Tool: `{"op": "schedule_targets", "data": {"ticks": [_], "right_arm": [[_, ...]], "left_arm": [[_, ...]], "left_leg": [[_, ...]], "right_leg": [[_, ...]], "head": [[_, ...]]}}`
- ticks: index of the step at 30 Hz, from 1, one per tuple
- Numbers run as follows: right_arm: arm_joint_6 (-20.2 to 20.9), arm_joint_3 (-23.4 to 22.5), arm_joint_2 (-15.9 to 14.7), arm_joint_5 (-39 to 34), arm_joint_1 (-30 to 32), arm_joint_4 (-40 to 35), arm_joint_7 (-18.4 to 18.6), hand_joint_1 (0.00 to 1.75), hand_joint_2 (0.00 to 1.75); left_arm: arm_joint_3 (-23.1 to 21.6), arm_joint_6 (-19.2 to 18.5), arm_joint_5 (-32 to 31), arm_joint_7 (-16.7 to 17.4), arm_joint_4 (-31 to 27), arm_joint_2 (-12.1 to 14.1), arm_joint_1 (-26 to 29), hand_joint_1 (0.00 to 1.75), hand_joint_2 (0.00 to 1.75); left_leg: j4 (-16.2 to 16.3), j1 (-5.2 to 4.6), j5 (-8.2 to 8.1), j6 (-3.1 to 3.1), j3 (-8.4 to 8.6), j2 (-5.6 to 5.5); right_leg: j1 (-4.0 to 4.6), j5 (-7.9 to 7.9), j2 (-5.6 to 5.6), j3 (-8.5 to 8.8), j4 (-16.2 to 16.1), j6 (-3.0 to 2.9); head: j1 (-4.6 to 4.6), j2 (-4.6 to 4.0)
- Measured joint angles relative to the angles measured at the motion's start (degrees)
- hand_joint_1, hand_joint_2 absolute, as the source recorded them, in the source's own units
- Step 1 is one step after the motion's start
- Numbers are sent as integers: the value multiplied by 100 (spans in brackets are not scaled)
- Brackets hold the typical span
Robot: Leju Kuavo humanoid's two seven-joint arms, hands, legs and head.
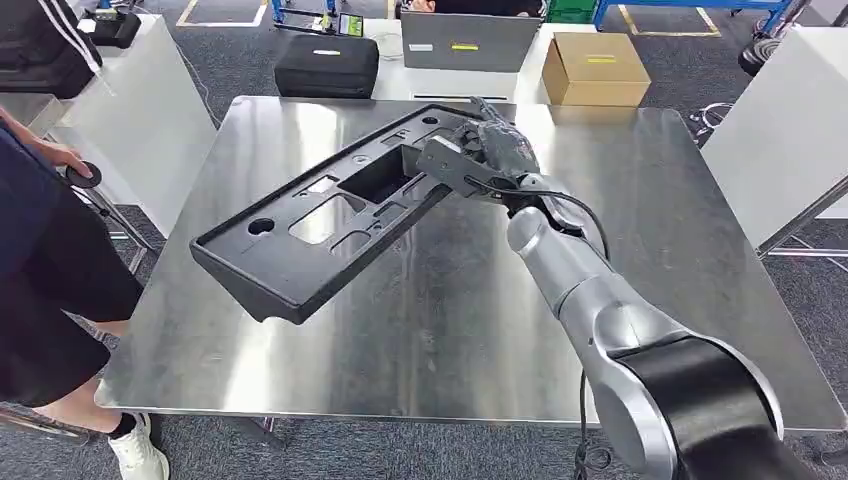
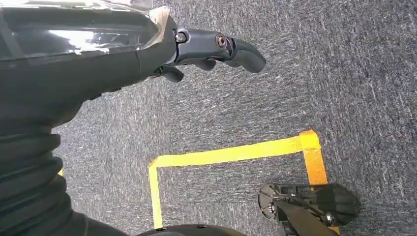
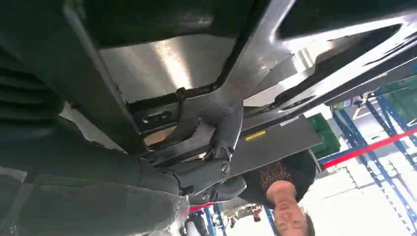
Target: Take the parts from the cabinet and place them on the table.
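Observation:
A long black plastic panel (image 1: 320,215) with several cut-outs hangs tilted over the steel table (image 1: 420,340), its near end low at the left. My right hand (image 1: 490,155) grips the panel's far edge from the right side. From the right wrist, the panel's underside (image 3: 236,73) spans the picture, with my fingers (image 3: 216,147) hooked on its rim. My left hand (image 2: 216,49) hangs beside my body over grey carpet, fingers loosely curled, holding nothing.
A person in dark clothes (image 1: 40,260) stands at the table's left edge. Behind the table lie a black case (image 1: 325,65), a grey box (image 1: 470,40) and a cardboard box (image 1: 595,68). Yellow tape (image 2: 231,155) marks the carpet.

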Motion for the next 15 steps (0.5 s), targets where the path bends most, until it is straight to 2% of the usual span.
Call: {"op": "schedule_targets", "data": {"ticks": [14,15], "right_arm": [[57,-9,0,-55,2,0,-61,164,0],[57,-9,0,-55,2,0,-61,175,0]], "left_arm": [[0,2,-2,0,0,0,0,0,175],[0,2,-2,0,0,0,0,0,175]], "left_leg": [[0,0,0,0,0,0],[0,0,0,0,0,0]], "right_leg": [[0,0,0,0,0,0],[0,0,0,0,0,0]], "head": [[0,0],[0,0]]}}
